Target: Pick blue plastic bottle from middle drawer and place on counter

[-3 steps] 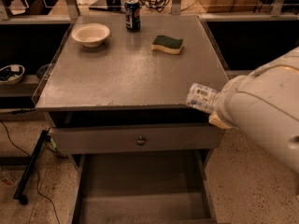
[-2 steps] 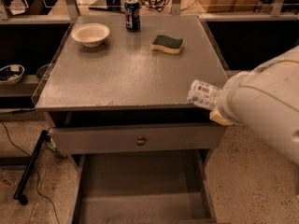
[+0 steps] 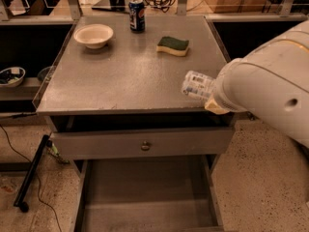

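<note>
The blue plastic bottle [image 3: 197,85], clear with a whitish label, lies on its side in the air over the front right corner of the counter [image 3: 120,76]. It sticks out to the left from behind my big white arm. My gripper [image 3: 209,94] is at the bottle's right end, mostly hidden by the arm, and is shut on the bottle. The middle drawer [image 3: 145,197] stands pulled out below, its bare grey bottom showing nothing in it.
On the counter's far side stand a dark blue Pepsi can [image 3: 137,15], a white bowl [image 3: 93,35] and a green-and-yellow sponge [image 3: 173,46]. The top drawer front with a round knob [image 3: 145,145] is slightly open. Clear rims run along the counter's sides.
My arm has carried the bottle a little to the left and farther in over the counter's right front corner. Nothing else has moved.
</note>
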### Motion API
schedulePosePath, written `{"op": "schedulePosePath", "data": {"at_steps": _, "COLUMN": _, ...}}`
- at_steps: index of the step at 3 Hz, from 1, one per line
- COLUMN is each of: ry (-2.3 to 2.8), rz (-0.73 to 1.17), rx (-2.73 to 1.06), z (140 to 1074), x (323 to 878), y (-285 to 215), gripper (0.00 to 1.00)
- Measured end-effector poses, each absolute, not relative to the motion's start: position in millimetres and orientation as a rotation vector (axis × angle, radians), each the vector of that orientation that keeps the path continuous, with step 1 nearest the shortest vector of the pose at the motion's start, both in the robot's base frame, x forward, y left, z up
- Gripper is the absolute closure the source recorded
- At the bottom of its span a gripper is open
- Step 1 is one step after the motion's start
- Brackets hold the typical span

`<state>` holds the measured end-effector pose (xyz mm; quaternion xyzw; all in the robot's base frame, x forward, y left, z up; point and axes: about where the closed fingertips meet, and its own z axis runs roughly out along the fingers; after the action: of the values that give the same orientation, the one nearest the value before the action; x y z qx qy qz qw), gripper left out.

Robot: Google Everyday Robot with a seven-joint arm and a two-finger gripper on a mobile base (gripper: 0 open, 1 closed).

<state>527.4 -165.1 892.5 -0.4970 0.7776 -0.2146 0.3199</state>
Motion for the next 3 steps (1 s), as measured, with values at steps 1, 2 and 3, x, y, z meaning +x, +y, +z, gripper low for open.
{"op": "schedulePosePath", "data": {"at_steps": 1, "ry": 2.005, "rz": -0.558, "rx": -1.354, "z": 890, "x": 537, "y": -149, "gripper": 1.0}}
{"op": "schedulePosePath", "data": {"at_steps": 2, "ry": 1.99, "rz": -0.548, "rx": -1.351, "z": 889, "x": 547, "y": -155, "gripper": 1.0}}
{"op": "schedulePosePath", "data": {"at_steps": 3, "ry": 1.957, "rz": -0.509, "rx": -1.356, "z": 892, "x": 573, "y": -153, "gripper": 1.0}}
